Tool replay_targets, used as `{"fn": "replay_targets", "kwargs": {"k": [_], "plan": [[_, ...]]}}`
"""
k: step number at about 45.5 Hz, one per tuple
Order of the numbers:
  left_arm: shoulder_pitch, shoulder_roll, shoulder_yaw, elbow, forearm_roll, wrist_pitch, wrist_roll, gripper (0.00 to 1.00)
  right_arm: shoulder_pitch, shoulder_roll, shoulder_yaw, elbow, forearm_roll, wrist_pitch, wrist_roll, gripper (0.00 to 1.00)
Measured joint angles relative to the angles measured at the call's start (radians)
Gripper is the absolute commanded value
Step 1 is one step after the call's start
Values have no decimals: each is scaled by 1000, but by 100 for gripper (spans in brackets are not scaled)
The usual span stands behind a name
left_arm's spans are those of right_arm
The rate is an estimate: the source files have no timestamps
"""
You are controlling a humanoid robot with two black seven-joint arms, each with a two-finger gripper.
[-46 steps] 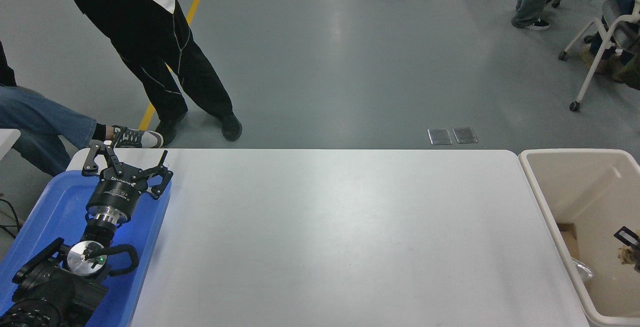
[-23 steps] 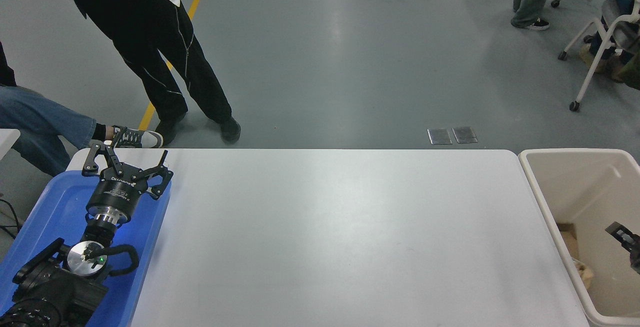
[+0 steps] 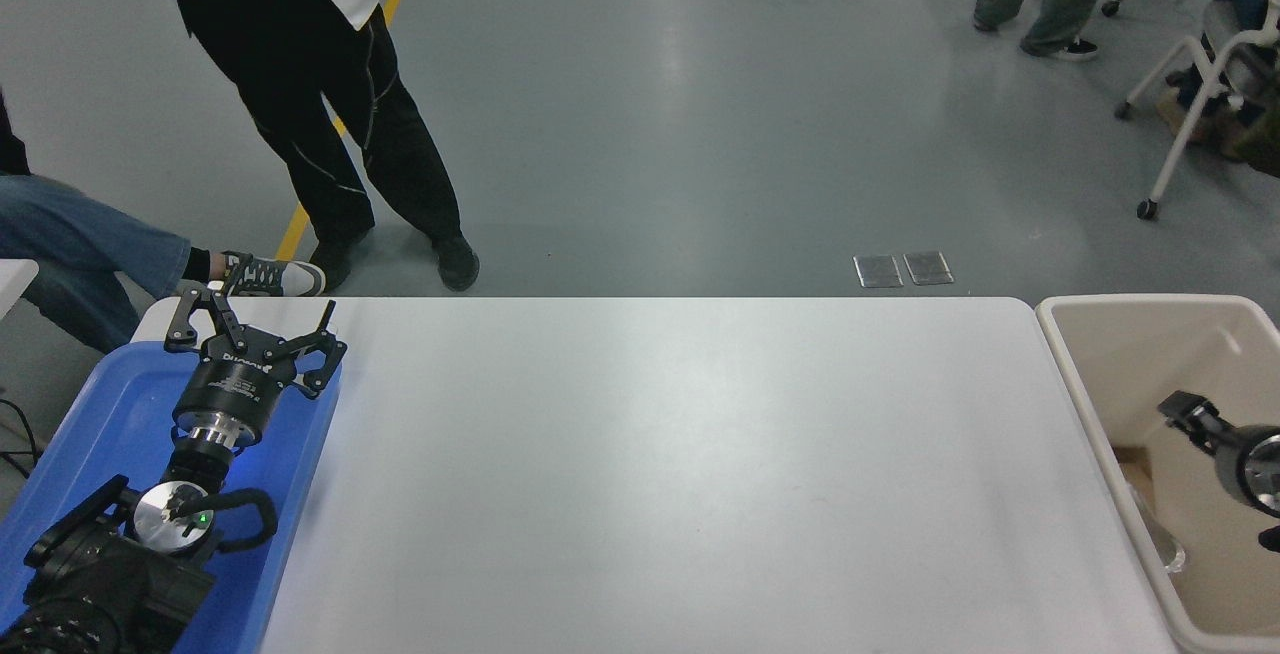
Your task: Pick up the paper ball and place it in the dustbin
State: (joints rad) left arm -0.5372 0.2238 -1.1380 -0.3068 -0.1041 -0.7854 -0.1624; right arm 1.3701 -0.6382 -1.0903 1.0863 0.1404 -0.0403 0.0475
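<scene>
The beige dustbin [image 3: 1150, 302] stands off the table's right end. My right gripper [image 3: 1185, 412] comes in from the right edge and hangs over the inside of the bin, pointing up-left; only part of it shows and nothing shows in it. The paper ball does not show in this view. A brown scrap [image 3: 1130, 464] and a clear crumpled piece [image 3: 1160, 546] lie low in the bin by its left wall. My left gripper [image 3: 250, 322] is parked open and empty over the blue tray [image 3: 110, 404] at the lower left.
The white table [image 3: 660, 474] runs between the tray and the bin. A person in black trousers [image 3: 330, 104] stands past the far left edge, next to a seated person's leg and shoe [image 3: 265, 276]. Chairs and another person are at the far right.
One second ago my right gripper held the paper ball over the bin. It then let the ball drop inside, and the gripper has since moved up and left. The left arm has not moved.
</scene>
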Motion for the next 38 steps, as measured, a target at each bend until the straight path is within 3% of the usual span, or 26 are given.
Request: {"fn": "replay_targets", "kwargs": {"k": [17, 38], "plan": [[0, 0, 0, 0, 0, 0, 0, 99, 644, 94, -187, 501, -58, 300, 0, 100], [0, 0, 0, 0, 0, 0, 0, 99, 1110, 218, -204, 642, -64, 705, 0, 100]]}}
